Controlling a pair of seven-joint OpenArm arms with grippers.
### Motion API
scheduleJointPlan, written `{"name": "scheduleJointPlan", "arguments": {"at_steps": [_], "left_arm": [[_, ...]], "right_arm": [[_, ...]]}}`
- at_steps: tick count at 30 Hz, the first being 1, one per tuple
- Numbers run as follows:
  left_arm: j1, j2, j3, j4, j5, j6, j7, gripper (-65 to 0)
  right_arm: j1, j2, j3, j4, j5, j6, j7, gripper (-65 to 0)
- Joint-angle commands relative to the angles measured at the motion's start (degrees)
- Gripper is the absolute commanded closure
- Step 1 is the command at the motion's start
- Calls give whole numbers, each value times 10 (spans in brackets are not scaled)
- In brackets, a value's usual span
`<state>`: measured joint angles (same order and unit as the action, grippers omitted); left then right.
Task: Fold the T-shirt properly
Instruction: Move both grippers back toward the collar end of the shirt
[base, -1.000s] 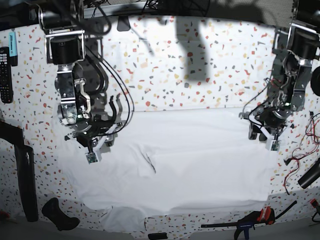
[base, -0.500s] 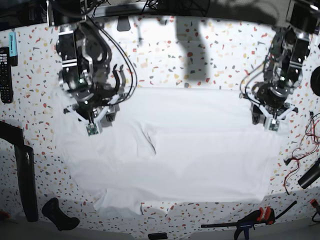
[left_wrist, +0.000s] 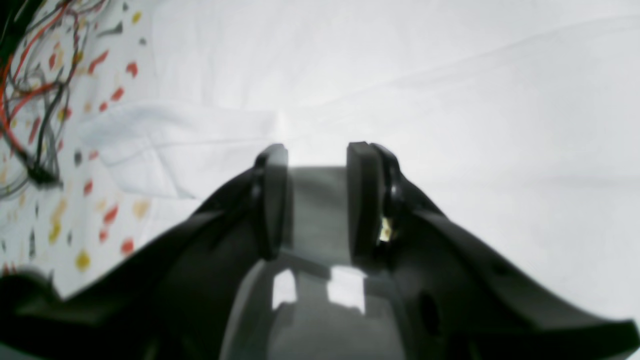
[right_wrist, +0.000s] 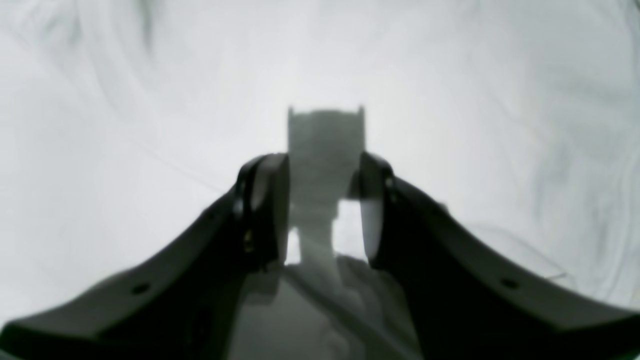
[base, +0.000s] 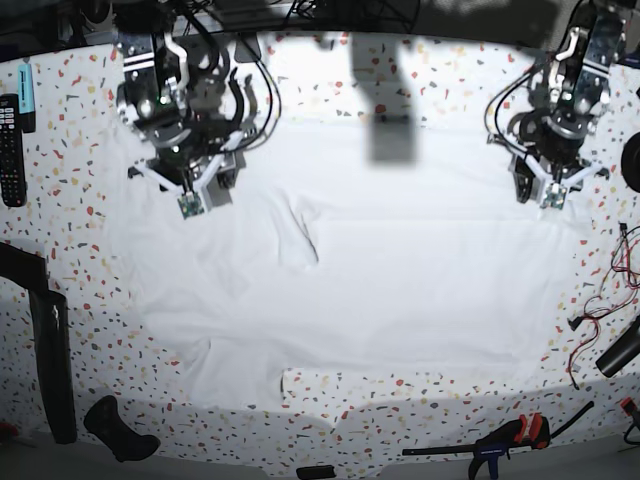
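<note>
The white T-shirt (base: 380, 280) lies spread wide over the speckled table (base: 460, 85), with a small creased fold (base: 305, 235) left of its middle. At the view's right, my left gripper (base: 541, 193) stands over the shirt's far right part. My right gripper (base: 193, 200) is over the far left part, at the view's left. In the left wrist view the left gripper (left_wrist: 317, 150) has shaded cloth filling the gap between its fingers, with a sleeve (left_wrist: 165, 145) just beyond. The right gripper (right_wrist: 324, 160) likewise has T-shirt (right_wrist: 150, 100) cloth between its fingers.
A black remote (base: 10, 150) lies at the left edge. Black objects (base: 50, 340) (base: 120, 428) sit at the near left. A red-handled clamp (base: 505, 440) lies at the near right. Red and black wires (base: 600, 320) (left_wrist: 35, 100) run along the right edge.
Both arms have moved toward the far side of the table, and the whole T-shirt has slid that way with them. Its far and near edges both shifted away.
</note>
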<state>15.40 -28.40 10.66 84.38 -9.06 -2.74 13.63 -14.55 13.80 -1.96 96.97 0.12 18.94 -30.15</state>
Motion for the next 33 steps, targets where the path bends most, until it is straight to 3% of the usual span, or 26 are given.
{"name": "scheduleJointPlan", "arguments": {"at_steps": [1, 13, 18, 33], "left_arm": [[22, -7, -8, 5, 1, -3, 53, -202], [126, 18, -103, 94, 12, -3, 69, -202], [149, 27, -104, 125, 48, -3, 78, -202], [178, 38, -104, 150, 48, -3, 78, -202]], "right_arm": [[-7, 3, 1, 16, -2, 3, -6, -236], [-76, 3, 1, 83, -34, 3, -30, -236], [-97, 4, 1, 100, -53, 3, -40, -236], [-159, 3, 16, 157, -75, 2, -87, -236]]}}
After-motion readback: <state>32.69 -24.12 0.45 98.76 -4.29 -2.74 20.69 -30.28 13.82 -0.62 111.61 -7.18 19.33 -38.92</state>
